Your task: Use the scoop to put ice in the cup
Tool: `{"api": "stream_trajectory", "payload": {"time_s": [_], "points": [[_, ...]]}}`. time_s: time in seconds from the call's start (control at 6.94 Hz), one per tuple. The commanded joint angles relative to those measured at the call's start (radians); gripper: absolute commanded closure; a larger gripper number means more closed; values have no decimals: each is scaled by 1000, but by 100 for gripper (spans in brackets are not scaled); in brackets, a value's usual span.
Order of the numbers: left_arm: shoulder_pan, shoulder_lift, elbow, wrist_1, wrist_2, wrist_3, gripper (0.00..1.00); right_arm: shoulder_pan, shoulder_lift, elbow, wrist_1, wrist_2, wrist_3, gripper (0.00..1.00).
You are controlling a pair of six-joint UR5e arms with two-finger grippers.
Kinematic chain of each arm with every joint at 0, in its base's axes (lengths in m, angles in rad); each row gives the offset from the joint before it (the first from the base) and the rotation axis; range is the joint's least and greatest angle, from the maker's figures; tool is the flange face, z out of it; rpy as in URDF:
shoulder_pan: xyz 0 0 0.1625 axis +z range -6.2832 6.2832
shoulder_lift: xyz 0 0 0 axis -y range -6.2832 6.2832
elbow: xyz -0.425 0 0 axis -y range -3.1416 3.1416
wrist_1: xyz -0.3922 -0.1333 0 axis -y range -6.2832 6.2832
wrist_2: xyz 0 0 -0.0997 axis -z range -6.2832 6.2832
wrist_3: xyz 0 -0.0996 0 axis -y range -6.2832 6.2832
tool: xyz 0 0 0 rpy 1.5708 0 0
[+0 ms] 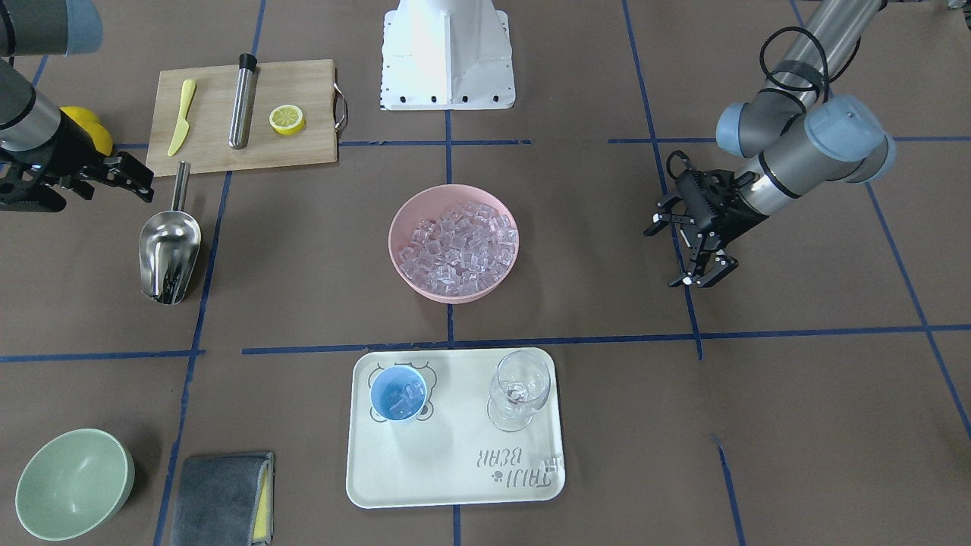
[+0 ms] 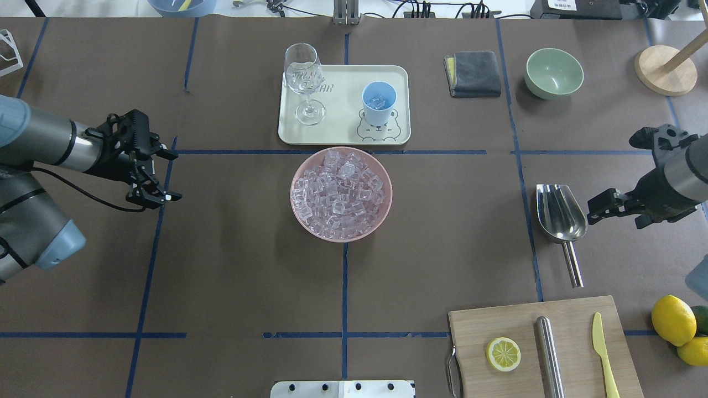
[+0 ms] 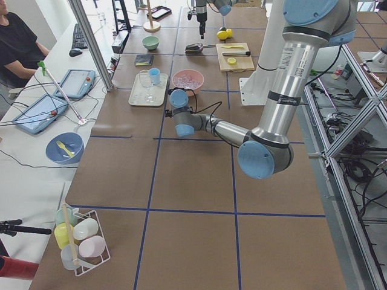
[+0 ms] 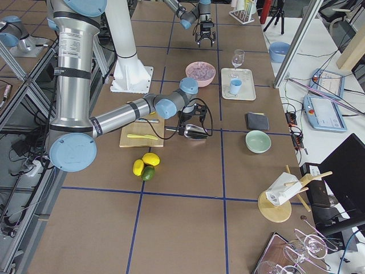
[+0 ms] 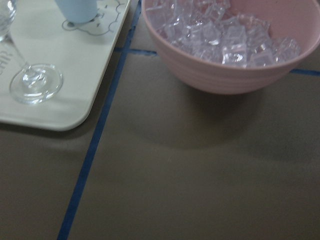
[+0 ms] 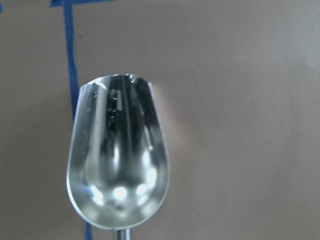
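The shiny steel scoop (image 2: 560, 213) lies flat on the brown paper-covered table (image 2: 221, 265), its rounded trough empty and its tubular handle toward the robot. The right gripper (image 1: 144, 186) hovers just beside it, fingers spread, grasping nothing. Glassy ice (image 2: 341, 193) cubes heap the pink bowl (image 2: 389, 194) (a few sit in the light-blue cup (image 2: 379, 103) on the cream tray (image 2: 343, 127)). The left gripper (image 2: 167, 177) is likewise spread and empty, well apart.
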Motion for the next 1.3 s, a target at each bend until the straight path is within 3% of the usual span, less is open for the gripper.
{"api": "stream_trajectory", "payload": {"time_s": [0.0,0.29,0.86,1.15], "points": [[-110,129,-2,58,0,1,0,162,12,-66,-86,7,-284,0],[-289,243,3,102,-8,1,0,199,38,-138,-77,7,-324,0],[-552,225,-84,735,-9,1,0,281,30,-175,-77,16,-468,0],[-580,144,-130,1077,-16,1,0,378,38,-239,-77,83,-583,0]]}}
